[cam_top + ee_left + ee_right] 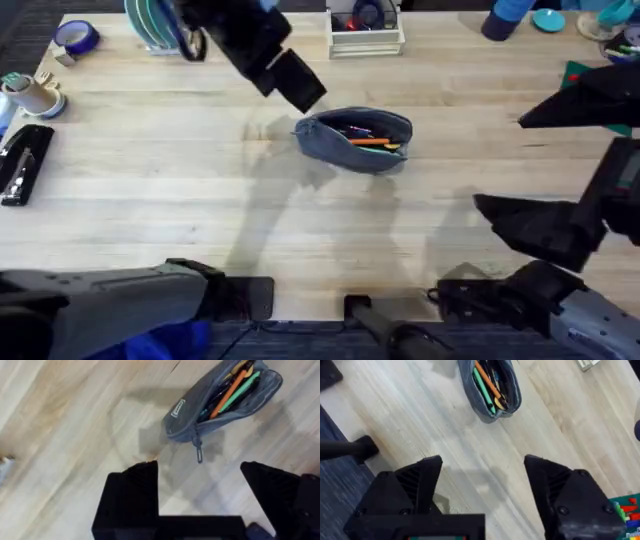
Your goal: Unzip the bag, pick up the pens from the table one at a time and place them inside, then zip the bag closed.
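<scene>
While the bag (355, 140) lies open near the middle of the table (150, 200), no loose pen is visible on the wood around it, so the loading stage looks finished and the zipping stage is what remains, as far as these views can tell.

Starting at the nine o'clock side of the overhead view, the table edge carries a stapler (22, 165) and a roll of blue tape (75, 38), both well apart from the bag. Moving toward eleven o'clock of the bag, the left gripper (290, 80) hangs above the wood just beside the bag's rounded end. Its wrist view shows the fingers (135, 490) spread wide with nothing between them, and the zipper pull (199, 451) dangling off the near end of the pouch.

At the centre, the pens (372, 140) lie inside the gaping mouth; an orange one and a green one show clearly among darker ones in both wrist views.

Out toward four o'clock of the bag, the right gripper (530, 225) is well apart from it, fingers (415, 480) also parted and empty.

Judging from this, the zipper is still fully open, and closing it is the remaining work.
</scene>
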`<act>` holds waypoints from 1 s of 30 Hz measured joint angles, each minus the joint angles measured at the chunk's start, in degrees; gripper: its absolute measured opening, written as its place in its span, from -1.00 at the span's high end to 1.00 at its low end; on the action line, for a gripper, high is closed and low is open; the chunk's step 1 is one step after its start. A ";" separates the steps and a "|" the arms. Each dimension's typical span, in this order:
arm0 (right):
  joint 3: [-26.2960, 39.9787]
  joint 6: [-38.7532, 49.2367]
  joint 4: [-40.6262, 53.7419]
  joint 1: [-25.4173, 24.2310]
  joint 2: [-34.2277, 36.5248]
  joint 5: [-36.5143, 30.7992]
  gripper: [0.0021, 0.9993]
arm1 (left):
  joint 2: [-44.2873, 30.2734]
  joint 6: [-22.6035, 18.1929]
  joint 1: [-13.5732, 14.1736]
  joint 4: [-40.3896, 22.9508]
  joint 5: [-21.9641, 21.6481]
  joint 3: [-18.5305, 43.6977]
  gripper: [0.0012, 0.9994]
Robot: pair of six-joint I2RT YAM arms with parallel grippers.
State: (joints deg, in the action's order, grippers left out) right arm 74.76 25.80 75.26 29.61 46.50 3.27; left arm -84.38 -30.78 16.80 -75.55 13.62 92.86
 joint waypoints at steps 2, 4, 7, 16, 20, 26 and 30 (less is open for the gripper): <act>0.00 0.00 0.00 0.00 0.00 0.00 -1.00 | 0.67 0.41 -1.63 -1.15 1.41 0.00 -0.99; 0.00 0.00 0.00 0.00 -0.01 0.01 -1.00 | 1.10 0.83 -3.66 -2.12 3.14 0.00 -0.99; 0.00 0.00 0.00 0.00 -0.02 0.01 -1.00 | 1.21 1.05 -6.70 -3.83 5.22 0.00 -0.96; 0.00 -0.02 0.00 0.00 0.00 0.00 -1.00 | 3.15 1.31 -13.85 -2.08 9.41 -3.55 -0.99; 0.00 -0.02 0.00 0.00 0.00 0.02 -1.00 | 7.20 2.01 -15.57 0.35 9.83 -8.44 -0.99; 0.00 0.00 0.00 0.00 0.00 0.00 -1.00 | 15.22 4.44 -19.08 5.98 10.58 -16.39 -0.99; 0.00 0.00 0.00 0.00 0.00 0.00 -1.00 | 20.85 6.43 -21.75 9.88 10.65 -22.66 -0.99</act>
State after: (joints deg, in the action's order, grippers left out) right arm 74.76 25.80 75.26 29.61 46.50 3.27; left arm -63.53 -24.35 -4.95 -65.67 24.27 70.20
